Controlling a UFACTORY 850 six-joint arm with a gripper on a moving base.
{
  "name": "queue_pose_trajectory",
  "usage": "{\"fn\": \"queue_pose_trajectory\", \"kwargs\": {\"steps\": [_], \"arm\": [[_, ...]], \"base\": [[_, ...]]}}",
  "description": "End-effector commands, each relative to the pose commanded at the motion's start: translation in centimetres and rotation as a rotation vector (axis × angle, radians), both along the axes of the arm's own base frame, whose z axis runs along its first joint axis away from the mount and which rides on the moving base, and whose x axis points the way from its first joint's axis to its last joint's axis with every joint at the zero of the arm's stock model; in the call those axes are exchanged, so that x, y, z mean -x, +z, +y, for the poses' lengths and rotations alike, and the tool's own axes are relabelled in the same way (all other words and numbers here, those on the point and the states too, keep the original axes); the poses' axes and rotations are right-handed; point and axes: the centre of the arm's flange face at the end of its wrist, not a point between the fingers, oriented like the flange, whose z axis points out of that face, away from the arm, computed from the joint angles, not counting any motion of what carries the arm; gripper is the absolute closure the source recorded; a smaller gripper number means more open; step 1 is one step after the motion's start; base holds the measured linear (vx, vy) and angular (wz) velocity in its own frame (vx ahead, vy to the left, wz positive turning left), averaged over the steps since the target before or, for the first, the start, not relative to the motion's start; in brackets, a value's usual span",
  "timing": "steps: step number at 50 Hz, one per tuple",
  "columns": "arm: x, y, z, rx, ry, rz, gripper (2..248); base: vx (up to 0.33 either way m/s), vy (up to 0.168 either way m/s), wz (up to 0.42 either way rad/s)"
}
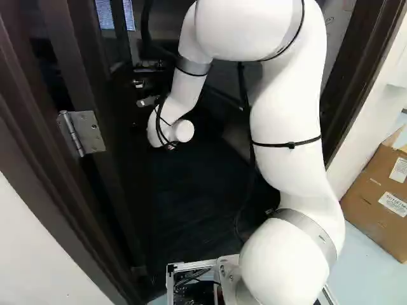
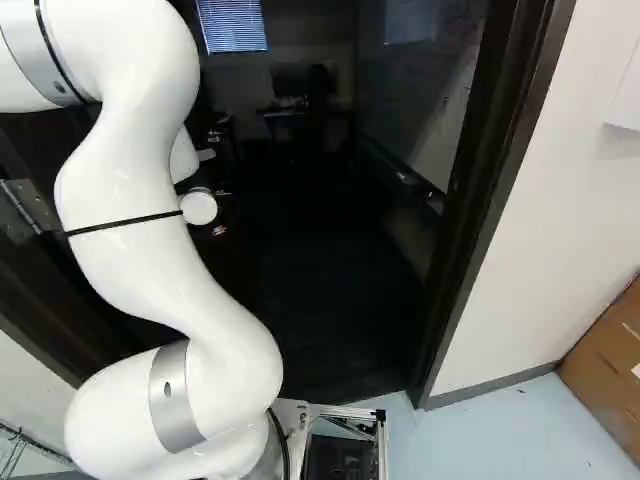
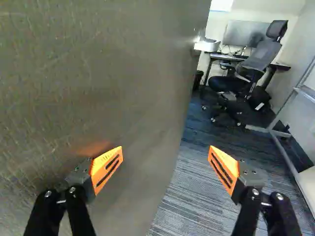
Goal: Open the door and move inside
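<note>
- Left base view: showing the door (image 1: 75,57) standing open inward at the left, hanging by a metal hinge (image 1: 91,131) from the left side of the dark doorframe (image 1: 357,70).
- Showing the white arm (image 1: 283,121) rising right of the middle, reaching ahead into the doorway, bending its wrist down beside the door.
- Showing the black gripper (image 1: 147,68) dimly, near the door's inner part; not making out its fingers here.
- Showing a cardboard box (image 1: 375,197) at the right, resting on the pale floor (image 1: 362,270) past the frame's right side.
- Right base view: showing the arm left of the middle, covering part of the door and hinge.
- Showing the base (image 2: 345,412) at the foot, sitting near the doorway's bottom edge.
- Showing a dark room ahead, with blinds (image 2: 232,25) glowing at its far end.
- Wrist view: showing the gripper spread wide open, gripping nothing.
- Showing the door's broad face filling the space behind and beside one finger, its free edge running between both; not telling whether finger and door are touching.
- Showing striped carpet (image 3: 189,196) under the other finger; farther ahead, a wheeled chair (image 3: 251,64) standing at the desk's (image 3: 227,57) near edge, a monitor (image 3: 243,33) standing over it.
</note>
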Motion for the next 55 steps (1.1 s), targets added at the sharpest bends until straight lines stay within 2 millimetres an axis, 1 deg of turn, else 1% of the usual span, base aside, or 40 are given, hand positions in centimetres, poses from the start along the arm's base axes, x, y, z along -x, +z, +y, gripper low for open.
{"fn": "queue_pose_trajectory", "kwargs": {"steps": [26, 55], "arm": [[-1.1, -0.4, 4.0, -0.008, 0.054, -0.018, 3], [-2.2, -0.9, 8.0, -0.002, 0.137, -0.049, 3]], "base": [[0.0, 0.0, 0.0], [0.0, 0.0, 0.0]]}}
